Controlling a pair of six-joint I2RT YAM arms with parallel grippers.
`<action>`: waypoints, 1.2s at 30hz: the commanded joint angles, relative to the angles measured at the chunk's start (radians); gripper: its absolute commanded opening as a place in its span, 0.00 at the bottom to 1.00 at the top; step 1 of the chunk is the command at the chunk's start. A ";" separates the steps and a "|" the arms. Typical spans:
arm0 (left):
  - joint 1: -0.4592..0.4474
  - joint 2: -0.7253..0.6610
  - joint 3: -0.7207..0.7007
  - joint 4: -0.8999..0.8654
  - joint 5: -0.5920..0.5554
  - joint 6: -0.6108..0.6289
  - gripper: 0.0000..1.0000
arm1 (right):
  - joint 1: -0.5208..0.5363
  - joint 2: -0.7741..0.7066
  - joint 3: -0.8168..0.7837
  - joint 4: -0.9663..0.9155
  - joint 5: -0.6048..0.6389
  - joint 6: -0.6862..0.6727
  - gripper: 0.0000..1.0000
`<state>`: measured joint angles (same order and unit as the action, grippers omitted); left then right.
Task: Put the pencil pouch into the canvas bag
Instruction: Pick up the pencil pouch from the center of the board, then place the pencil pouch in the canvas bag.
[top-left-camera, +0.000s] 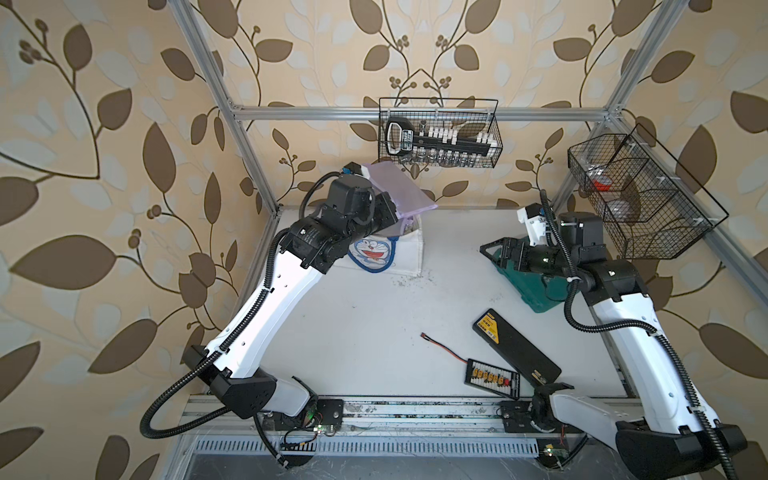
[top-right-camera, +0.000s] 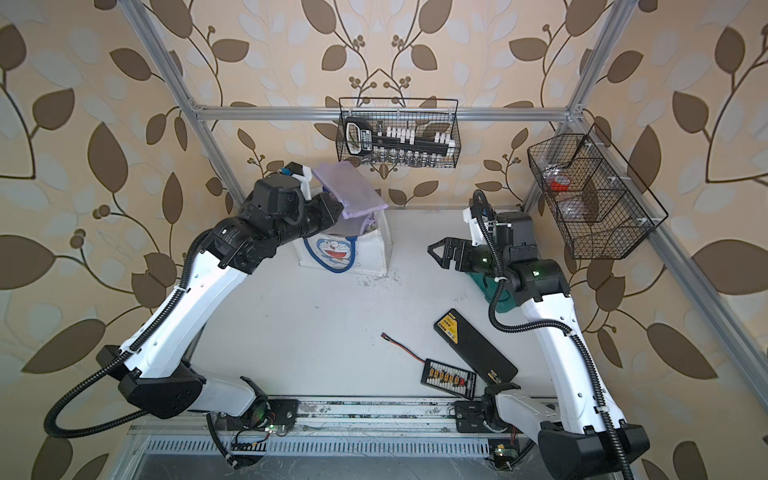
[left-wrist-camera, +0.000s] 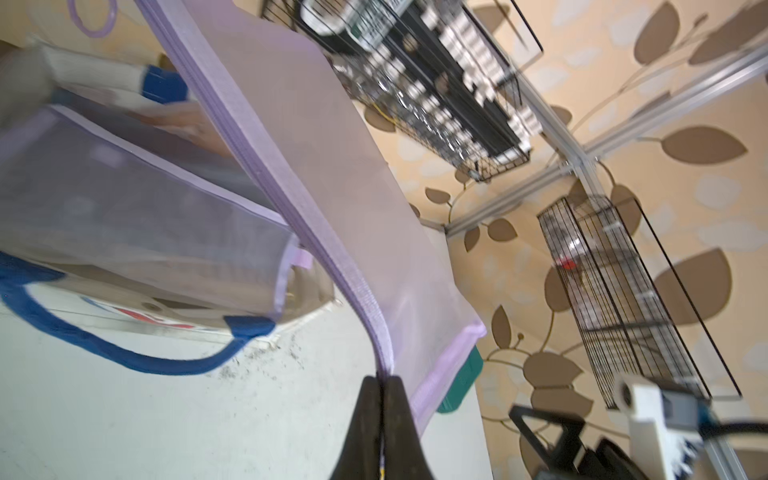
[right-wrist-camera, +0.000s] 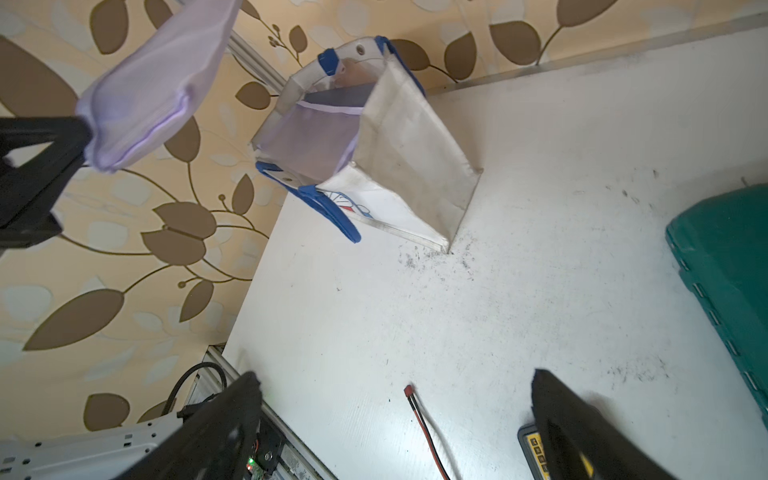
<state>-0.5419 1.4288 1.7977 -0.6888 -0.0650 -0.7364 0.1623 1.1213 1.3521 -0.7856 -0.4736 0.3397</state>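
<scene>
Presently, on the counter (top-left-camera: 353, 324):

- Bag (top-left-camera: 409, 253), centre-left in both top views: upright, mouth open. A second pouch (right-wrist-camera: 307, 133) of purple mesh lies inside. The front pocket shows a blue cartoon cat face.
- Pouch (top-left-camera: 399, 183): purple mesh, in the air just above the bag's mouth. The left jaws are pinched tight on its zip edge.
- Right jaws: spread wide, holding nothing, centre-right near the green case (top-left-camera: 536, 295).
- Wall basket (top-left-camera: 496, 124), upper centre: black socket rack, label unreadable.
- Side basket (top-left-camera: 665, 232), upper right: something red, the rest unclear.
- Black case (top-left-camera: 515, 349), lower right: yellow label, writing too small to read.
</scene>
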 joint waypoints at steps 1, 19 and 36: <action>0.051 -0.017 0.027 0.015 -0.073 -0.057 0.00 | 0.051 0.016 0.047 -0.034 0.071 -0.026 1.00; 0.114 0.286 -0.025 0.087 -0.147 -0.397 0.00 | 0.092 0.021 0.056 -0.013 0.071 -0.011 1.00; 0.021 0.290 -0.078 -0.010 -0.160 -0.477 0.11 | 0.091 0.025 0.004 0.045 0.049 0.001 0.99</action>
<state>-0.5121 1.7493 1.7142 -0.6636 -0.1860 -1.1778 0.2516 1.1458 1.3685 -0.7628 -0.4152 0.3393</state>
